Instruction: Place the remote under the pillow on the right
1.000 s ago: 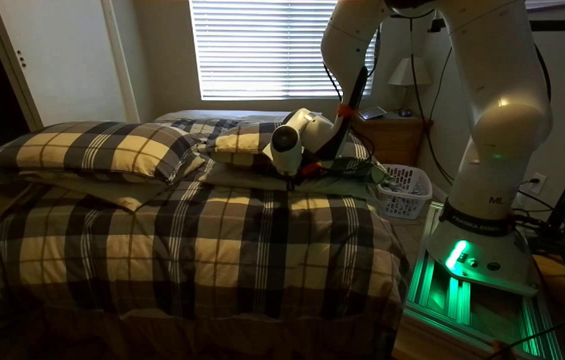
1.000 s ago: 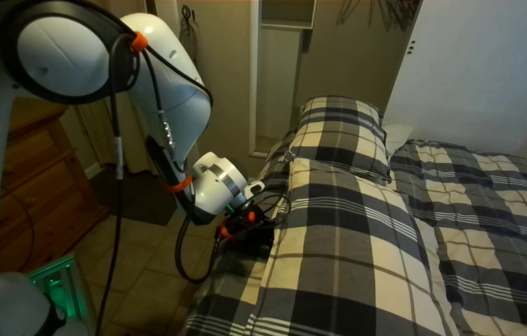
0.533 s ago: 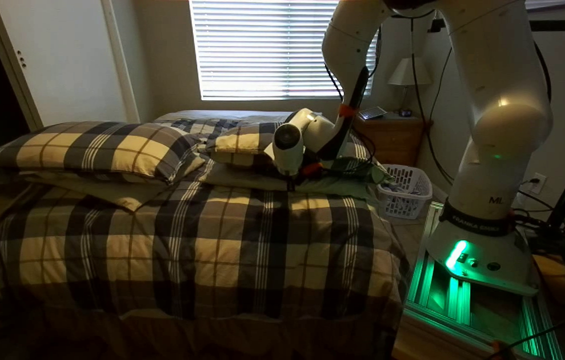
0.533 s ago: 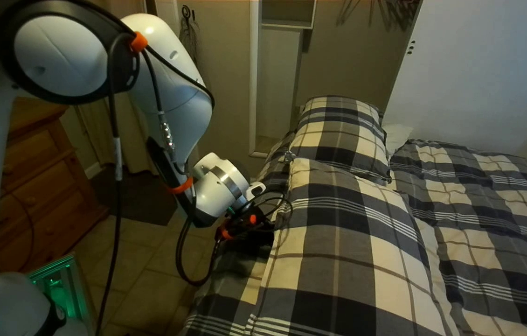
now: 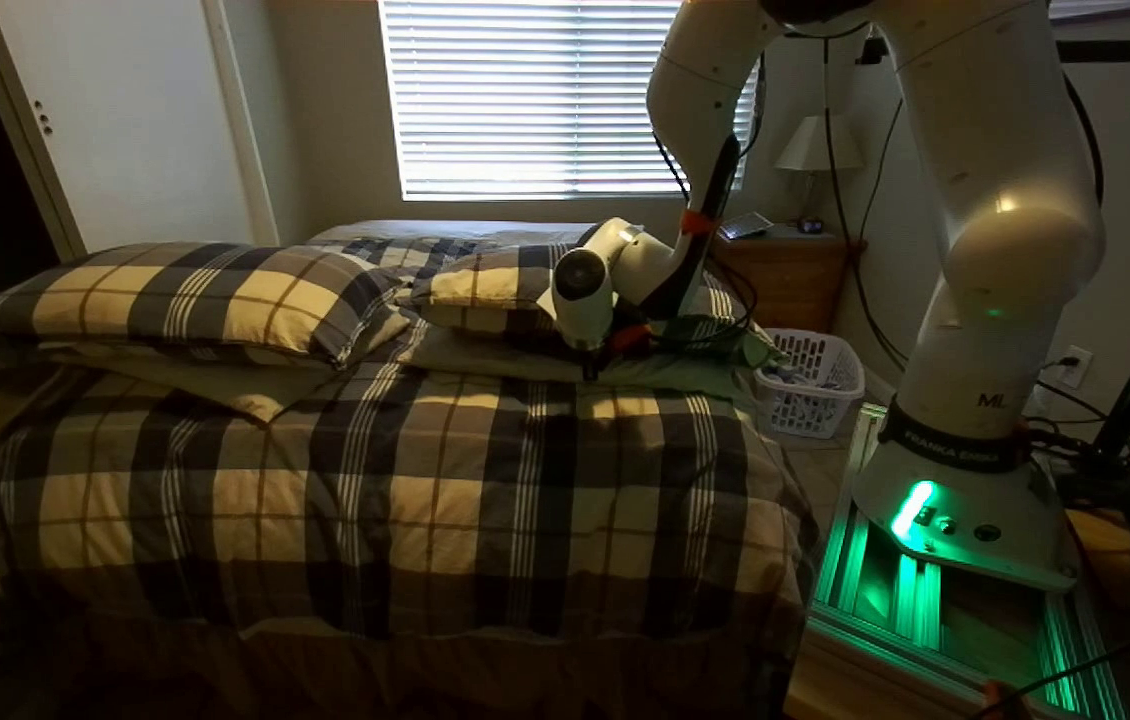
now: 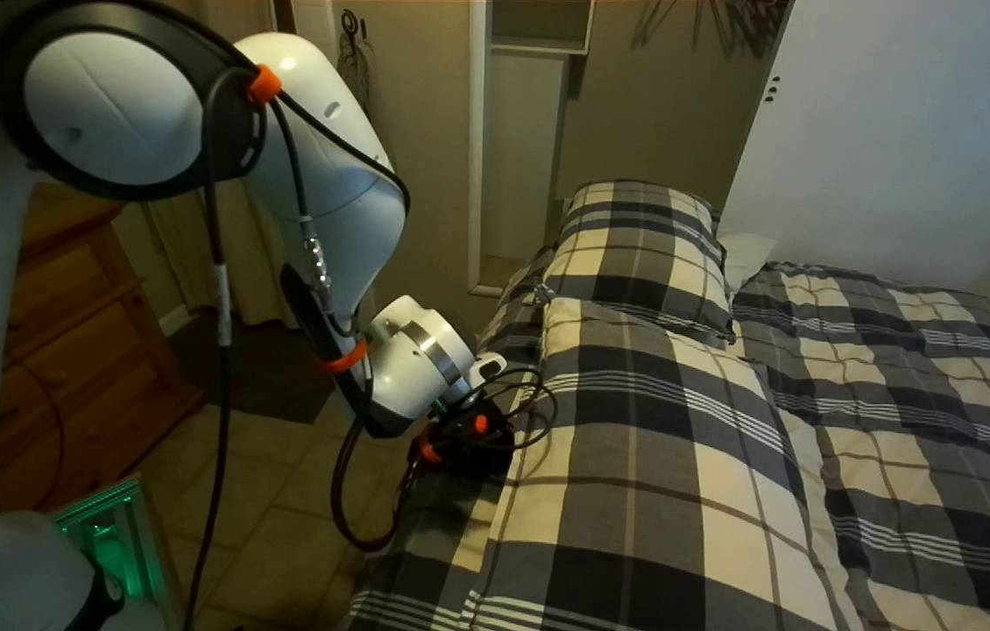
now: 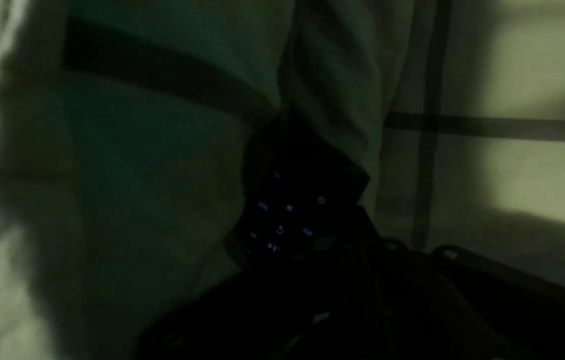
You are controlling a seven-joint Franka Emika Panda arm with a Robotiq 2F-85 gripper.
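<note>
Poking in at the pillow (image 7: 162,160), the remote (image 7: 302,192) lies right at the claw (image 7: 305,237); in this dark I can't tell whether that grips. Tucking looks begun; covering it remains.

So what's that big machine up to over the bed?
A white robot arm has its black gripper at the edge of the plaid pillow nearer to it, beside the bedspread. The gripper seems to hold a dark remote control, though the view is too dark to be sure of the grip. The job is to get that under the pillow; its button labels show in the wrist view, so it isn't fully covered yet.
</note>
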